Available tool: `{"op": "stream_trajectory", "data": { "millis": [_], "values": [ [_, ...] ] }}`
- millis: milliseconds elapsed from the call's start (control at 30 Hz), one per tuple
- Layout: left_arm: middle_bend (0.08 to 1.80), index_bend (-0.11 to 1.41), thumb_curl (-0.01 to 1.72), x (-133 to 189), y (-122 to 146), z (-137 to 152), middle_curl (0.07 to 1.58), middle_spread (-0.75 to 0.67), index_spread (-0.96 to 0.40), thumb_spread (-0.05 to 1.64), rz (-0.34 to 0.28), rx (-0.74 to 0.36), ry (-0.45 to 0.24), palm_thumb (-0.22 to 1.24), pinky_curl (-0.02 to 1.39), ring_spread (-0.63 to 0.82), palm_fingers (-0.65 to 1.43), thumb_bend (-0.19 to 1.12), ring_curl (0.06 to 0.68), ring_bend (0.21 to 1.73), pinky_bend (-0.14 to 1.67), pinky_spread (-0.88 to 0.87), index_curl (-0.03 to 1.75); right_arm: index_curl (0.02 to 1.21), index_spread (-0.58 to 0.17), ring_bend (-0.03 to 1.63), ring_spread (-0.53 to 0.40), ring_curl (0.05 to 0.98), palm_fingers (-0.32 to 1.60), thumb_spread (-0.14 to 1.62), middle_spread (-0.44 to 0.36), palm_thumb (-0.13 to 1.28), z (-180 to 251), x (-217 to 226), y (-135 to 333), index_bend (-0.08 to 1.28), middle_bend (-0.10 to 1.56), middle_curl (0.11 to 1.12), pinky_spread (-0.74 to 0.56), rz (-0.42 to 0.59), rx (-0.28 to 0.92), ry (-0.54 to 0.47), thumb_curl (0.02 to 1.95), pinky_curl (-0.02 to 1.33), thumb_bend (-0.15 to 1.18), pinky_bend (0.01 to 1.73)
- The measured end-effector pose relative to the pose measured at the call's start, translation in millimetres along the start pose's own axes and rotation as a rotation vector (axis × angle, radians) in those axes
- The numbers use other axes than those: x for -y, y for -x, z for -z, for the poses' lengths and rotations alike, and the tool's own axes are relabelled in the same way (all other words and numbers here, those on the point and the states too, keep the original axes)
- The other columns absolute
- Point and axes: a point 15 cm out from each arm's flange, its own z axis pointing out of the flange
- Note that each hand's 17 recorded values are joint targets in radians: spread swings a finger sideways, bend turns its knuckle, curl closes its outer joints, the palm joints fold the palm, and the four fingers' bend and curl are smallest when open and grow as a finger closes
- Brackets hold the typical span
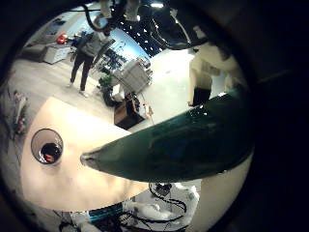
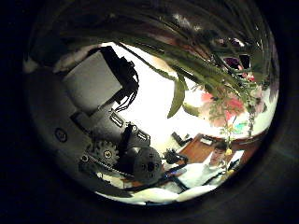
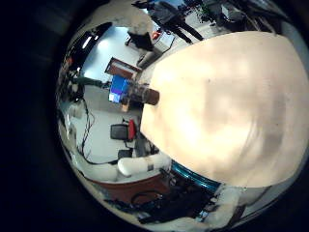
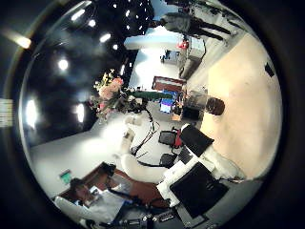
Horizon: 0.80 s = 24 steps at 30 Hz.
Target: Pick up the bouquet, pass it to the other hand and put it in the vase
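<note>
The bouquet [image 1: 183, 145] lies right against the left hand's palm. In the little finger side view its tapering wrapped stem fills much of the picture and narrows to a point out beyond the palm. In the thumb side view its long leaves [image 2: 177, 93] and flower heads [image 2: 224, 105] fan out past the left hand [image 2: 112, 121]. One of that hand's fingers [image 2: 98, 82] is bent in close beside the leaves. The right hand's thumb side view shows the bouquet from afar, carried in the air well clear of the table [image 3: 222, 106]. So the left hand appears to be closed round the stem, though the contact between fingers and wrap is not itself visible.

The vase [image 1: 46, 146] stands upright on the table, well apart from the left fingers and beyond the stem's tip. Its mouth faces the palm and something dark with a bit of red is in its bottom. From the right hand's little finger side it shows as a small upright pot near the table's edge, far from that palm.

The right hand [image 4: 200, 176] shows only as blocky finger parts at the rim of its thumb side view. Nothing lies between or against them, and I cannot tell how far they are spread. The bouquet and the vase are both well away from them.
</note>
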Motion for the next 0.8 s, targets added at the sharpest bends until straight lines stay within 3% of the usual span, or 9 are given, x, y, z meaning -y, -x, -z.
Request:
{"op": "stream_trajectory", "data": {
  "millis": [367,800],
  "values": [
    [1.24,0.73,0.82,5.6,43.1,45.1,0.85,-0.45,-0.71,1.08,0.049,0.011,-0.070,0.98,0.61,-0.39,1.13,-0.01,0.569,1.50,1.45,-0.45,1.17,0.30,-0.350,0.70,0.214,0.217,0.14,0.99,0.050,0.75,-3.0,-4.6,-3.3,0.16,0.30,0.33,0.56,-0.010,0.005,0.005,0.51,0.46,-0.02,0.78],
    [1.24,0.72,0.83,16.3,98.7,58.2,0.85,-0.45,-0.73,1.08,0.118,0.021,-0.093,0.98,0.62,-0.39,1.13,-0.01,0.572,1.50,1.44,-0.46,1.19,0.29,-0.338,0.68,0.213,0.206,0.15,1.00,0.050,0.75,-2.6,-5.5,-5.7,0.16,0.28,0.34,0.55,-0.013,0.006,0.002,0.51,0.41,-0.02,0.78]
  ]
}}
